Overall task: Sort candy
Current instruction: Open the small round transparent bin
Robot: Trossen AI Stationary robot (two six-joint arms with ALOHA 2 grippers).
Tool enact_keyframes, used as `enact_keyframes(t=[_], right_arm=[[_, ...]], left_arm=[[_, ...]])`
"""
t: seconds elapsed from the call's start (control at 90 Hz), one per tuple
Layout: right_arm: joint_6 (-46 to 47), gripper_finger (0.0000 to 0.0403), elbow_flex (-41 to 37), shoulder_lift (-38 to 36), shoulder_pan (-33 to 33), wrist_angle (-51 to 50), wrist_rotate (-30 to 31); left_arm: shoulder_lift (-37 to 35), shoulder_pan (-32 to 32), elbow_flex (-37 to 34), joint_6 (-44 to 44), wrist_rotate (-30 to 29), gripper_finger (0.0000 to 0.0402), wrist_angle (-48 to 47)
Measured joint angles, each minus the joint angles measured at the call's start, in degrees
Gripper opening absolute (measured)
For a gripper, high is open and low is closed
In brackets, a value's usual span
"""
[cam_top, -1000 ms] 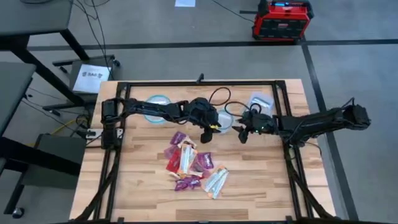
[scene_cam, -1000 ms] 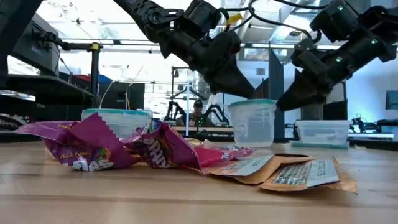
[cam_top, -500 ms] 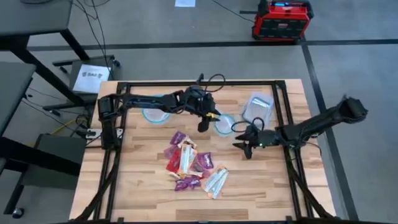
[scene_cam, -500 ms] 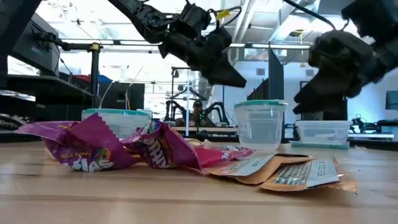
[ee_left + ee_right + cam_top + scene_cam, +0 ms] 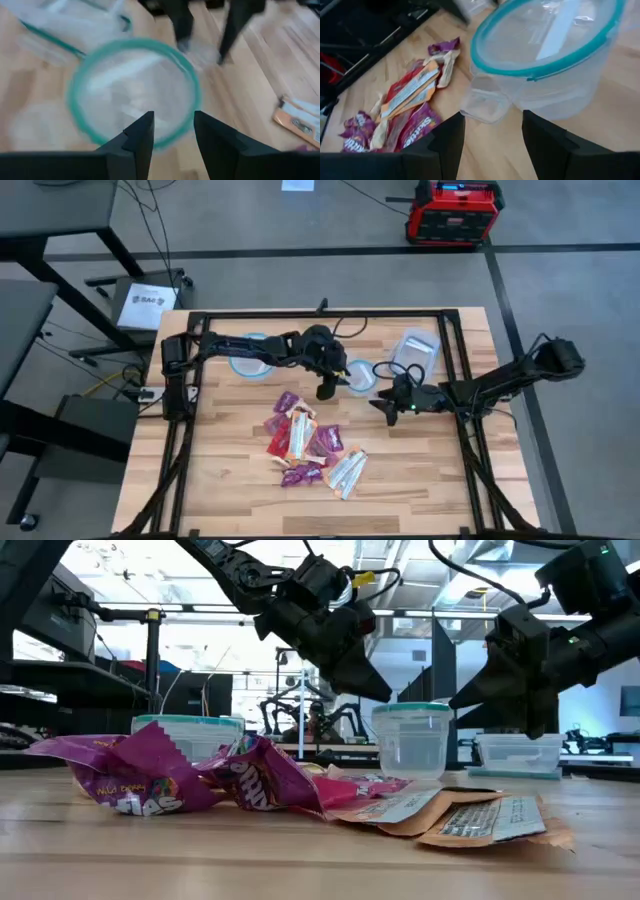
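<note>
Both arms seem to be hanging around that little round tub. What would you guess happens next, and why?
Probably the left pincer drops toward the candy to pick one up. Both it and the right pincer are open and hold nothing, the round tub between them looks empty, and the pile lies just in front of the left one.

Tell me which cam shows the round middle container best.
Right wrist view: the round container fills the upper right of the picture, teal rim and clear wall sharp, just beyond the open right pincer. The left wrist view blurs it, the low view shows its side, and in the high view it is small.
</note>
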Motion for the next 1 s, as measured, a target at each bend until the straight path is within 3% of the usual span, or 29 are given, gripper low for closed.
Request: enact_keyframes(t=[0.389,0.578,0.744,1.0], right_arm=[[-3.62,0.0180,0.02,-12.79,-8.26,-16.42,0.96],[-5.04,0.0180,0.02,-17.07,-10.73,-18.62,4.07],[-1.01,0.0180,0.02,-17.05,-5.91,-18.72,0.33],[-2.56,0.0180,0.01,-9.79,3.99,-13.27,0.97]], left_arm=[[-0.02,-3.39,-0.02,-1.72,-0.09,0.0127,1.37],[-0.13,-3.04,-0.02,-1.70,-1.20,0.0127,1.72],[-0.24,-0.78,1.01,1.63,-5.70,0.0127,0.83],[-0.35,3.18,1.86,4.70,-4.45,0.0127,5.59]])
